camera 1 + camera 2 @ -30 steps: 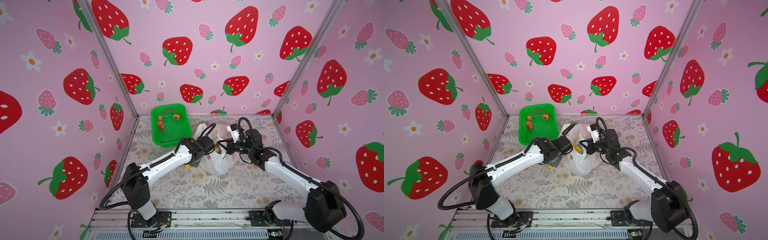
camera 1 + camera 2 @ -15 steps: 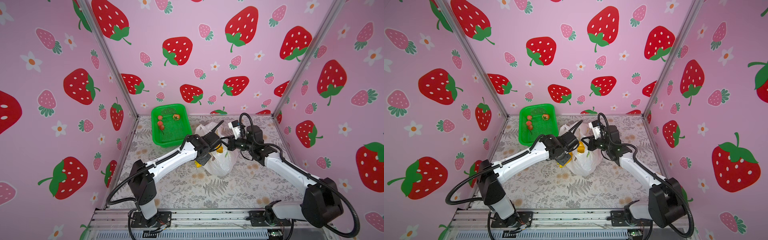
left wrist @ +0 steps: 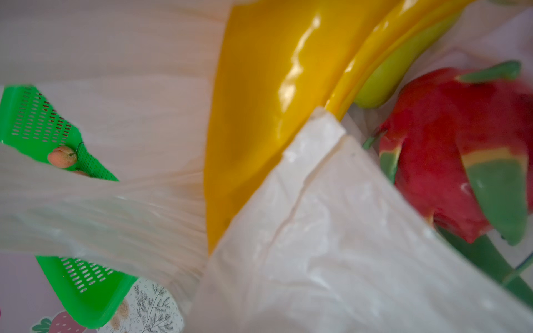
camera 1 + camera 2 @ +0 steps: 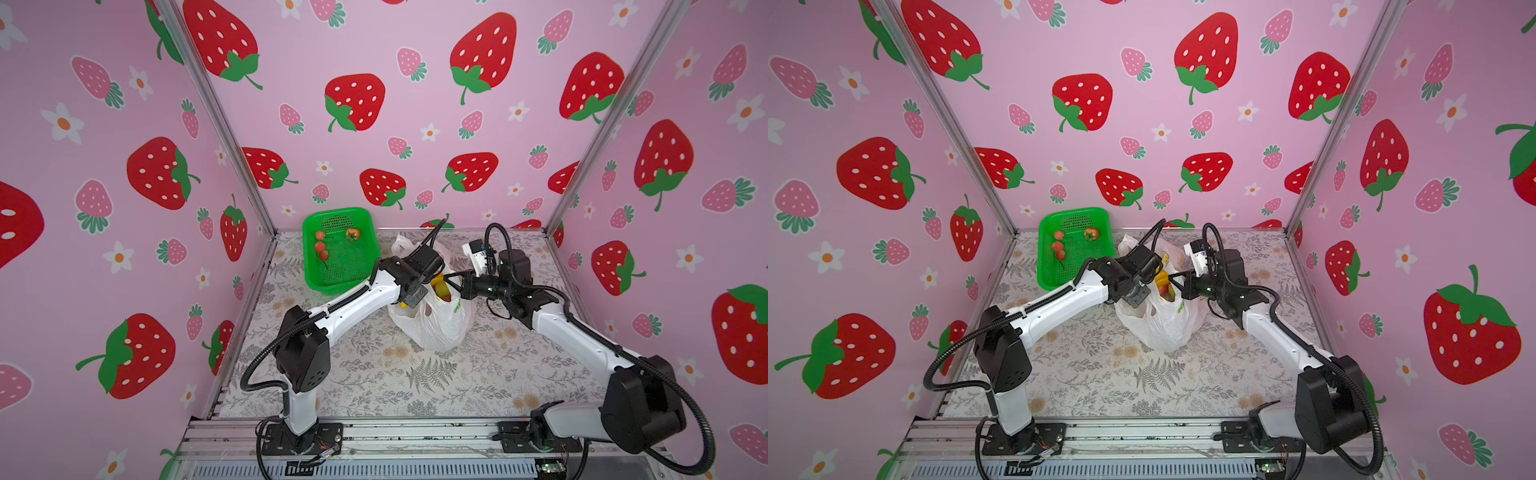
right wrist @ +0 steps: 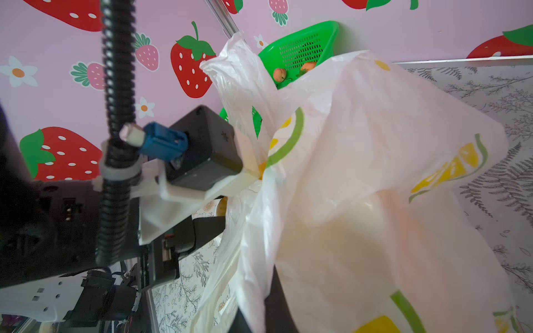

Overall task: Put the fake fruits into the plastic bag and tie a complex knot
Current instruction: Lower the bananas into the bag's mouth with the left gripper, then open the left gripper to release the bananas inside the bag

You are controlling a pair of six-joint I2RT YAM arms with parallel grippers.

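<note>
Plastic bag (image 4: 436,328) is stood open mid-worktop (image 4: 374,382), its rim at 3 o'clock pinched by the right claw (image 4: 451,276), pressed together. The left claw (image 4: 430,286) is reached in from 9 o'clock beside the banana bunch (image 3: 274,86) and dragon fruit (image 3: 450,138); its spread cannot be told. Farther off at 11 o'clock, small red fruits (image 4: 320,246) are seen in the green basket (image 4: 345,274).

Fingertips of the left gripper (image 4: 424,289) lost inside the plastic bag (image 4: 436,328), banana bunch (image 3: 259,101) blurred and cut off in the left wrist view, dragon fruit (image 3: 450,138) clipped there too, basket (image 4: 349,270) fruits (image 4: 321,247) too small to name, right gripper (image 4: 453,276) tips veiled by that bag.
</note>
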